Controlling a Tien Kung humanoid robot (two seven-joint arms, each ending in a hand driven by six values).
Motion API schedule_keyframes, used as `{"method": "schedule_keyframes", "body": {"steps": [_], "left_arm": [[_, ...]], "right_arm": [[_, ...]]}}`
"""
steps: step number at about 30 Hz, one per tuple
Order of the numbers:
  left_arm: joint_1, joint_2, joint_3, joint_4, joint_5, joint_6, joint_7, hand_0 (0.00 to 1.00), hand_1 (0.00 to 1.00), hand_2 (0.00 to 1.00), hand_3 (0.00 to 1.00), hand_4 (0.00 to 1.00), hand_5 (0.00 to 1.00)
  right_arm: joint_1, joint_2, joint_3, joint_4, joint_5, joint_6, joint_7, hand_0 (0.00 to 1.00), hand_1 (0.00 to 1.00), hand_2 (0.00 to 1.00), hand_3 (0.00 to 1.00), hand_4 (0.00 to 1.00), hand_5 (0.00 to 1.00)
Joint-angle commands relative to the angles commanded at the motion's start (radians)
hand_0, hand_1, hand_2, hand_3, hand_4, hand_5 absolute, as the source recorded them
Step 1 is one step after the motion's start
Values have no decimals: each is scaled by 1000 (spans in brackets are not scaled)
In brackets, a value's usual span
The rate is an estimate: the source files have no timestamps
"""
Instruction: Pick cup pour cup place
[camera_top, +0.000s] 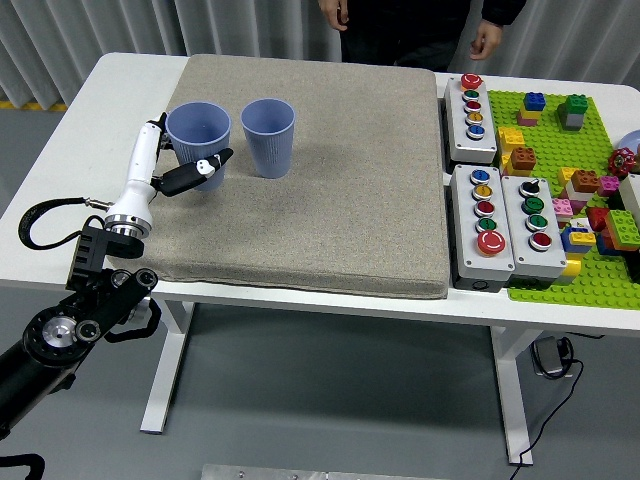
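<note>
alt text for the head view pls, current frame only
The robot's left hand grips a blue cup upright at the left of a grey mat on a white table, beside a second blue cup standing alone. Button boxes and a green plate of toy bricks lie to the right; a person's hands show at the far edge.

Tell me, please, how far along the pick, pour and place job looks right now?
Picked: the left hand grips the left cup, upright beside the second cup on the grey mat. Whether pouring already happened cannot be told. Letting go remains. The right arm is not visible.
</note>
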Motion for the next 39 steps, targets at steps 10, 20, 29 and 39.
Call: {"method": "schedule_keyframes", "body": {"steps": [10,20,29,39], "left_arm": [[23,-38,19,37,-111,43,-106,505,491,519,565,857,254],[15,-79,57,126,-140,96,-155,506,494,521,567,856,257],[-8,-83,96,149,-149,101,-161,515,507,536,566,851,269],[-32,-78,140,171,-191,90,-172,520,507,535,567,852,277]], "right_arm": [[-8,4,4,1,-12,3,-1,700,710,678,640,81,338],[-6,5,3,1,-15,4,-2,700,710,678,640,80,339],[-2,4,4,1,-16,5,-1,700,710,679,640,80,341],[5,3,5,1,-17,4,-1,700,710,678,640,80,341]]}}
